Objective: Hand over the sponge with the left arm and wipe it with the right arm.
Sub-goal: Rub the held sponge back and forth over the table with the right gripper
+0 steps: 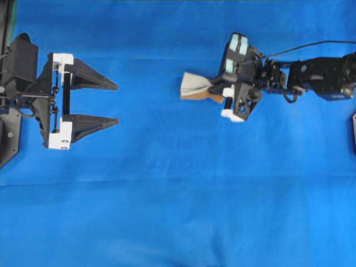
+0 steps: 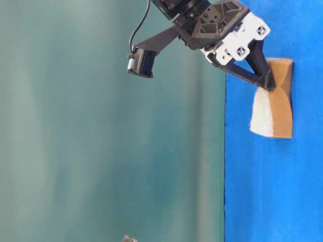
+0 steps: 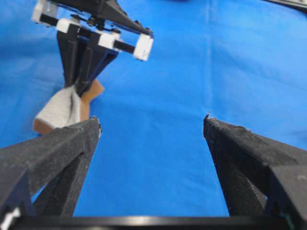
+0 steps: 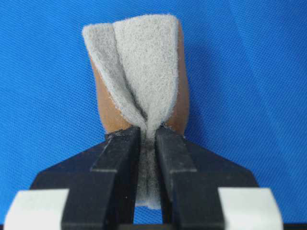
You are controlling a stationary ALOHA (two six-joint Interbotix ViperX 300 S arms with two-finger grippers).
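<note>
Grey-white sponge (image 4: 139, 76): pinched and creased in the right gripper (image 1: 216, 92), over the blue cloth (image 1: 167, 194) just right of its middle. Left gripper (image 1: 114, 103): spread wide, empty. We judge handover complete, wiping pending.

bare blue cloth (image 1: 167, 194) between left gripper (image 1: 114, 103) and right gripper (image 1: 214, 92); only the pinched sponge (image 1: 194, 88) sticks into that gap

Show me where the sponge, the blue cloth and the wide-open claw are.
sponge (image 4: 144, 62): right wrist view, grey top face.
blue cloth (image 1: 178, 211): overhead view, bare stretch.
left gripper (image 1: 114, 103): overhead view, gap between the tips.
</note>
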